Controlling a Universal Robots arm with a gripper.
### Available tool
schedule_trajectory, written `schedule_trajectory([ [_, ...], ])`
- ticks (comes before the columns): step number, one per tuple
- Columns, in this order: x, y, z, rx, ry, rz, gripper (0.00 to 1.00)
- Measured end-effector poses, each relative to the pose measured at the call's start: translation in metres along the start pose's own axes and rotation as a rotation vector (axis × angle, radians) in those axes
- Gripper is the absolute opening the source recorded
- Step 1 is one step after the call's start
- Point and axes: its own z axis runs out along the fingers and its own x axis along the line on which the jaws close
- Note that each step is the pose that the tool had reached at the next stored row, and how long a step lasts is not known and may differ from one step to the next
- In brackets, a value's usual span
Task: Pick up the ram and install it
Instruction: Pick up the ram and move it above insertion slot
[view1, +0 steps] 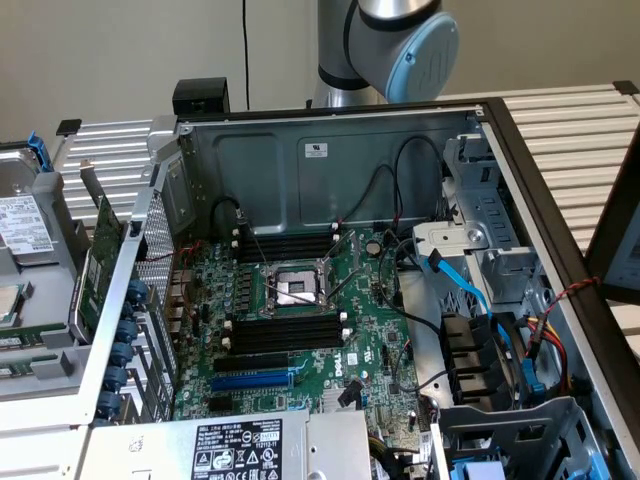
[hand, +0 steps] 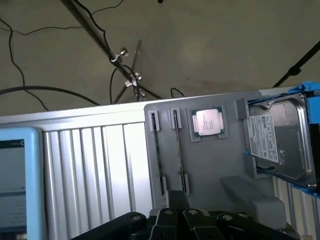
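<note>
Since the black fingers were closed on nothing near the grey plastic holder tray, with the thin green ram stick standing edge-on in that tray's slot, a descent without opening might have struck and chipped it.

The motherboard bears a white logo, printed sideways, that reads as DELL; it sits near the end of the blue slot, toward the exterior view's right. The power supply label is black with white print: a row of certification marks and boxed symbols can be made out, but its lines of text are too fine to read. A white sticker on the case's back wall carries a small mark and illegible print. The drive label is white with fine lines, none legible. The processor lid shows faint engraving that cannot be read.
</note>
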Motion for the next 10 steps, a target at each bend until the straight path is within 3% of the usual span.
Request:
schedule_trajectory([
  [2, 0.0, 0.0001, 0.0014, 0.0109, 0.0005, -0.016, 0.1],
  [10, 0.0, 0.0025, 0.0107, 0.0121, 0.0012, -0.081, 0.1],
])
